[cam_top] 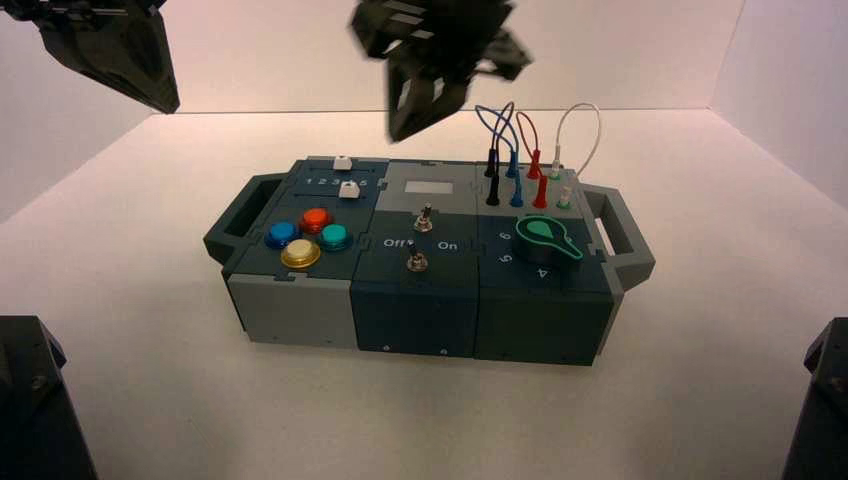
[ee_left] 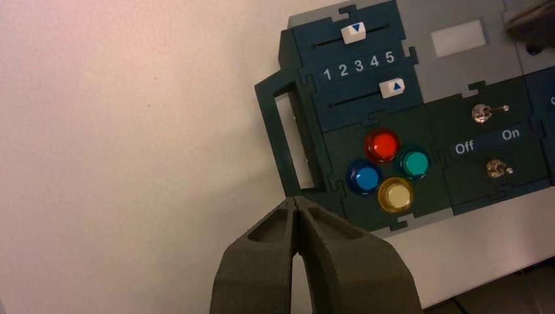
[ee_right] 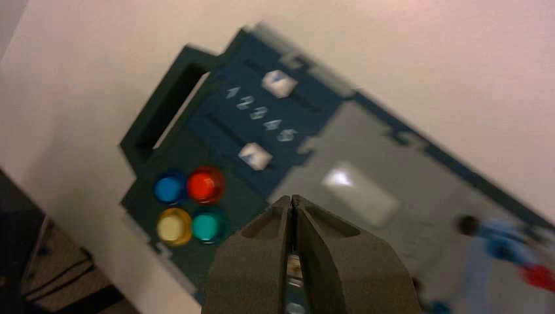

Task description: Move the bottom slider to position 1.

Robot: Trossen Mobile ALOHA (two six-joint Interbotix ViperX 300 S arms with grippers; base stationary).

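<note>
You're at the approach: your right gripper, fingers closed on nothing, is above the button box; your left gripper, likewise closed, is out to the left of the box. Next, bring one to the bottom slider, at 5 on its track, and push toward the printed 1.

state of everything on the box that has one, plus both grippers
bottom slider: toward the 5 end, not at 1
top slider: around mid-track
toggle switches: settings unclear
green dial: setting unclear
red wire: plugged in
left gripper: shut, left of box
right gripper: shut, above box
</note>
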